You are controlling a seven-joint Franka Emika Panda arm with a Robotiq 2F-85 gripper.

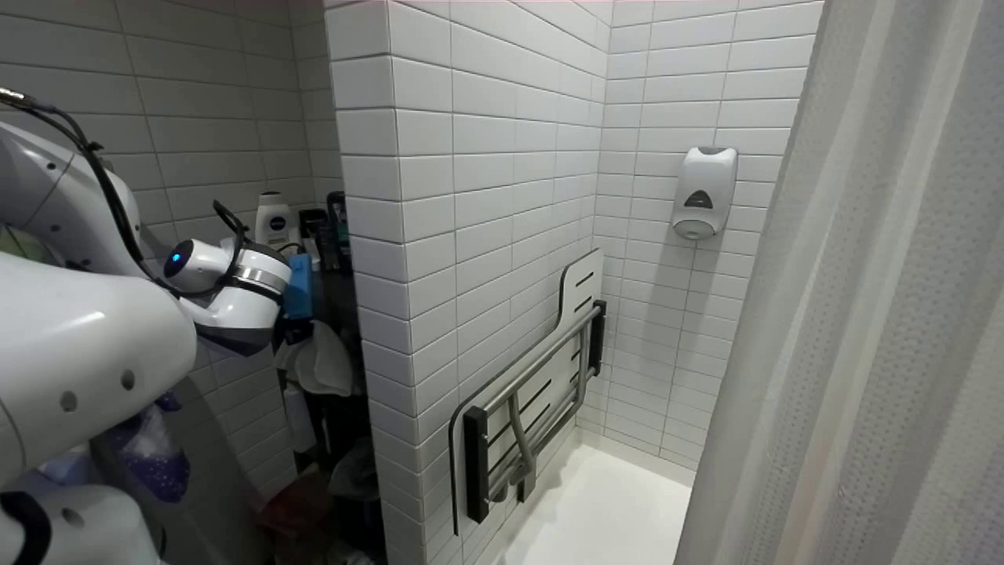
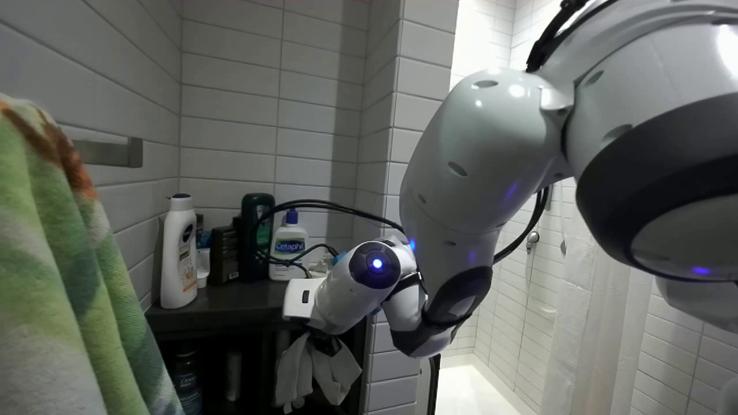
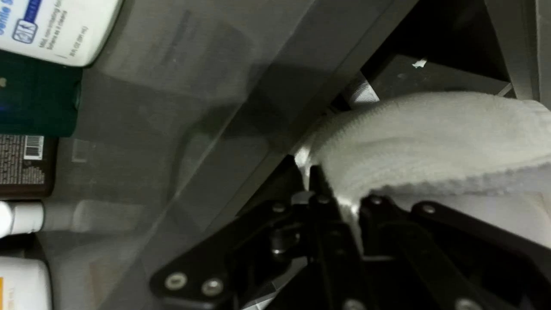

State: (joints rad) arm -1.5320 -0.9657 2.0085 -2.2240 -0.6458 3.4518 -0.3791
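The black two-fingered gripper (image 3: 345, 196) was pressed together, pinching a soft white cloth (image 3: 422, 142) at one end, so that the fabric bunched narrow between the fingertips and widened beyond them. The cloth was just beyond the front edge of the smooth dark grey shelf (image 3: 142, 129); in both exterior views it hung in loose folds under the wrist of the glossy white robot arm (image 2: 473, 173), lower than the shelf top. Whether it touched the shelf's front could not be told. Upright on the shelf top stood a white plastic Cetaphil bottle with a blue pump (image 2: 291, 236), a dark green plastic bottle (image 3: 34, 94) beside it, a dark brown squared container (image 2: 223, 253) next along, and a tall white Nivea bottle (image 2: 179, 253) near the far end of the row. In the compartment below was a dark Dove bottle (image 2: 187, 377). A thick, mostly green towel (image 2: 63, 276) filled the near side of that exterior view. Past a white tiled partition (image 1: 478, 180), a slotted fold-up seat on a metal tube frame (image 1: 541, 392) lay flat to the wall, with a white soap dispenser (image 1: 704, 188) mounted higher up and a pale textured curtain (image 1: 855, 314) hanging opposite.
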